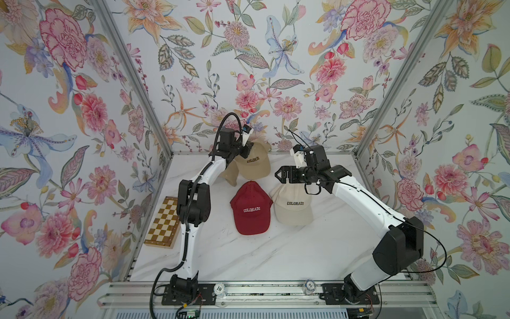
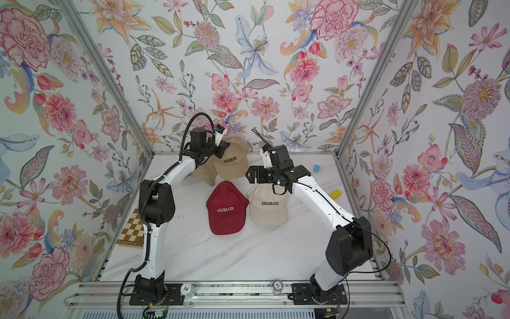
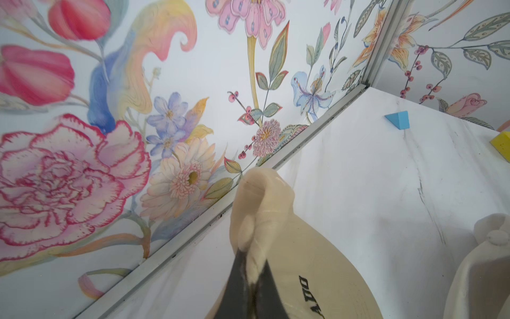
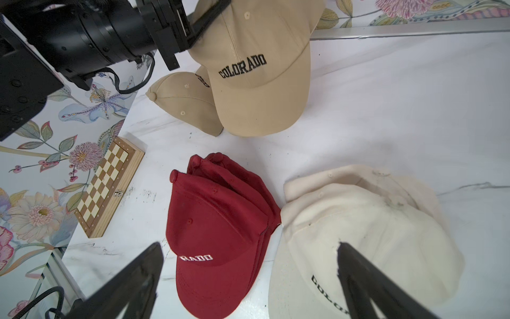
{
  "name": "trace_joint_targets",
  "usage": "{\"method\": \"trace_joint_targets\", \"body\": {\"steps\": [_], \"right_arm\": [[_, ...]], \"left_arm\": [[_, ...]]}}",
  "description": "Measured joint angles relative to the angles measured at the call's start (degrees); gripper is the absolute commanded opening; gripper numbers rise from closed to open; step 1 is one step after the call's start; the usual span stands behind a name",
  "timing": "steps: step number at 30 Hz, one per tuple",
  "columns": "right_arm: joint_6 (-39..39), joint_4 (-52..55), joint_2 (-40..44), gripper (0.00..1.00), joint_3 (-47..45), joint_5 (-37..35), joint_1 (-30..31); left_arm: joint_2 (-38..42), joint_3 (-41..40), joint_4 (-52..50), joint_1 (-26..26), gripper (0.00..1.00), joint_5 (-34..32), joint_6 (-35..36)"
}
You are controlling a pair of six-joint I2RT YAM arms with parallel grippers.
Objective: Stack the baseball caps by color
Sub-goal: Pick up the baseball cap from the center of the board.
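My left gripper [image 1: 249,146] is shut on a fold of cloth at the crown of a tan baseball cap [image 1: 255,165], near the back wall; the pinch shows in the left wrist view [image 3: 255,265]. That cap's brim overlaps a second tan cap [image 1: 230,176] lying beside it. Three dark red caps [image 1: 251,211] lie nested in a stack mid-table, and cream caps [image 1: 294,207] are stacked just right of them. My right gripper [image 1: 278,174] hovers open above the cream stack's back edge, holding nothing; its fingers [image 4: 358,276] frame the red [image 4: 220,221] and cream [image 4: 358,221] stacks.
A checkered wooden board [image 1: 162,223] lies at the table's left edge, beside the left arm. A blue block [image 2: 317,168] and a yellow block [image 2: 335,194] sit near the right wall. The back wall rail [image 3: 276,165] runs close behind the held cap.
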State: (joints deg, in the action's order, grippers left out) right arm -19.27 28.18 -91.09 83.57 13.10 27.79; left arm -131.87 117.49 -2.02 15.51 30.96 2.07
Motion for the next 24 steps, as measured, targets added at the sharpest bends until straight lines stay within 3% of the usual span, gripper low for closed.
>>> {"method": "trace_joint_targets", "body": {"steps": [8, 14, 19, 24], "right_arm": [[-0.04, -1.05, 7.45, 0.99, -6.25, -0.31, -0.59], [-2.08, -8.22, 14.43, 0.99, -15.56, 6.47, -4.72], [-7.30, -19.87, 19.47, 0.99, -24.72, 15.08, -8.70], [-15.69, -38.64, 21.68, 0.99, -34.40, 24.13, -11.06]], "left_arm": [[3.08, 0.00, -1.09, 2.51, 0.00, -5.18, -1.18], [10.16, -0.09, -3.26, 6.91, 0.00, -13.84, -6.49], [22.62, -5.07, -1.62, 12.11, 0.00, -21.20, -16.72], [36.74, -18.10, 4.59, 16.94, 0.00, -28.41, -26.88]]}}
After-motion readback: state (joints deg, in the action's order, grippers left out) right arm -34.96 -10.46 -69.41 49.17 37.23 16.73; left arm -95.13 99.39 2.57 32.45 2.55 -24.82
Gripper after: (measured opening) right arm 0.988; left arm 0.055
